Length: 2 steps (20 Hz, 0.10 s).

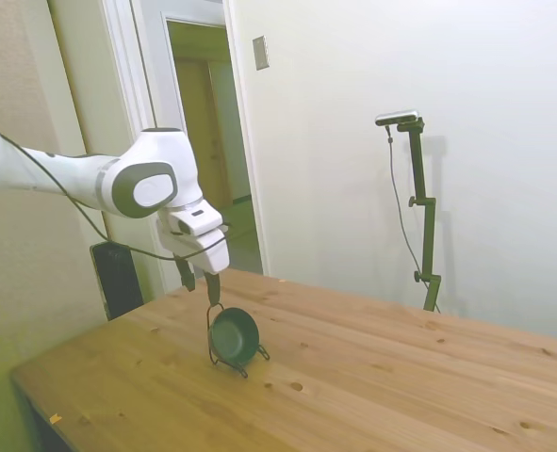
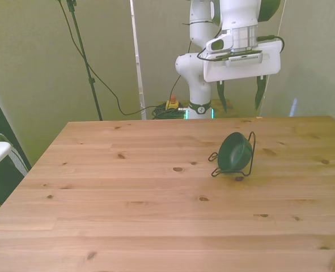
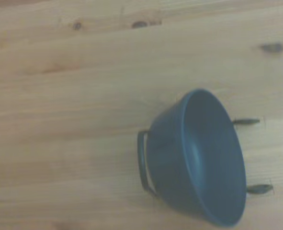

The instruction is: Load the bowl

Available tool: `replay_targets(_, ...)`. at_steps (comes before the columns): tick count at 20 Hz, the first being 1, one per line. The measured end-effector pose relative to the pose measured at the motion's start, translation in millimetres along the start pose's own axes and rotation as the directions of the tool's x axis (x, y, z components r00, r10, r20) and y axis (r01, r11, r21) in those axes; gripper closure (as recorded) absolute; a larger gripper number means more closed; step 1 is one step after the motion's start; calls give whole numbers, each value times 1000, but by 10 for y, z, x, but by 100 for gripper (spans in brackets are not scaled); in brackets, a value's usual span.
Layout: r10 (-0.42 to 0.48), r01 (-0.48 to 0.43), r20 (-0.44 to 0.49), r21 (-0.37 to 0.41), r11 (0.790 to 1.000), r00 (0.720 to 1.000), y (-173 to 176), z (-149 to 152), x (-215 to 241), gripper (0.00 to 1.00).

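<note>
1. Bowl (image 2: 234, 152): small, dark green, sits tipped on its side in a thin black wire rack (image 2: 250, 148), not flat on its base. Side view shows it the same way (image 1: 233, 336).
2. Rack stands on the wooden surface (image 2: 156, 215); its wire feet touch the wood and an upright loop rises beside the bowl's rim.
3. In the front view, bowl and rack sit at about 2 o'clock from the surface centre, toward the front view's right.
4. In the side view, the bowl's opening faces the camera; in the front view, its rounded outer side faces the front view's right.
5. Wrist view: bowl (image 3: 198, 158) seen close, interior visible, rack wire (image 3: 142, 163) curving round its base, two wire tips poking out past the rim. Slightly soft focus.
6. End effector (image 2: 241, 93): released, fingers spread wide and pointing down, nothing between them. Side view agrees (image 1: 201, 281).
7. End effector hangs above the bowl and rack; fingertips clear of the bowl in the front view.
8. In the side view, one fingertip lines up just over the rack's top loop; cannot tell if it touches.
</note>
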State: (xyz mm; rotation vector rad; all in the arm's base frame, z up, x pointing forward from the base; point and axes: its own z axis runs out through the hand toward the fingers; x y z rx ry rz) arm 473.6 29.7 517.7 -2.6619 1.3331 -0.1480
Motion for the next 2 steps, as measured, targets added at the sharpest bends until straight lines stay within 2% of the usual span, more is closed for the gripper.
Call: replay_targets(2,-16,15,-3,-9,1000,1000,156,12,-198,0)
